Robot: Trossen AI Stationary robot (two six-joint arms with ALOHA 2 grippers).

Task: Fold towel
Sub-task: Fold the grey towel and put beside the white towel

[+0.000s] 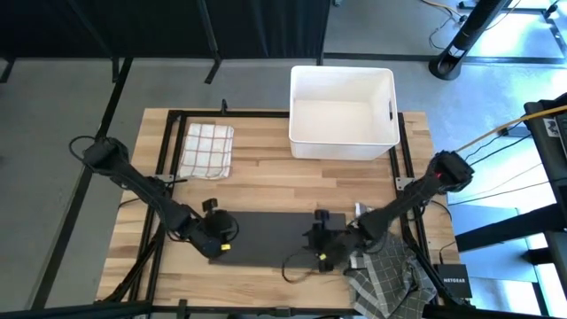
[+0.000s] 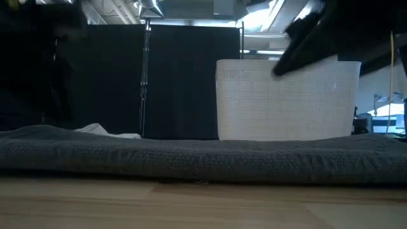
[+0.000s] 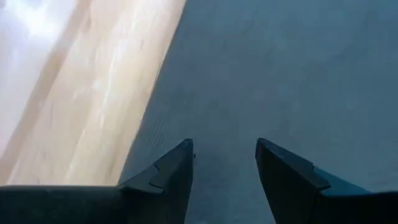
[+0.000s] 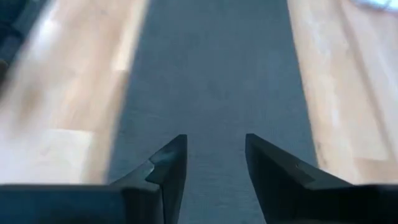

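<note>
A dark grey towel (image 1: 275, 236) lies flat on the wooden table as a long strip running left to right near the front edge; in the low view the towel (image 2: 203, 156) spans the whole width. My left gripper (image 1: 230, 237) stands open over the strip's left end, its fingers (image 3: 177, 168) apart above the cloth (image 3: 280, 74). My right gripper (image 1: 319, 245) stands open over the right end, its fingers (image 4: 273, 168) pointing along the strip (image 4: 211, 68). Nothing is between either pair of fingers.
A white bin (image 1: 343, 111) stands at the table's far side, right of centre. A folded red-and-white checked cloth (image 1: 206, 149) lies at the far left. Crumpled grey checked cloths (image 1: 383, 279) are heaped at the near right corner, beside a black box (image 1: 454, 282).
</note>
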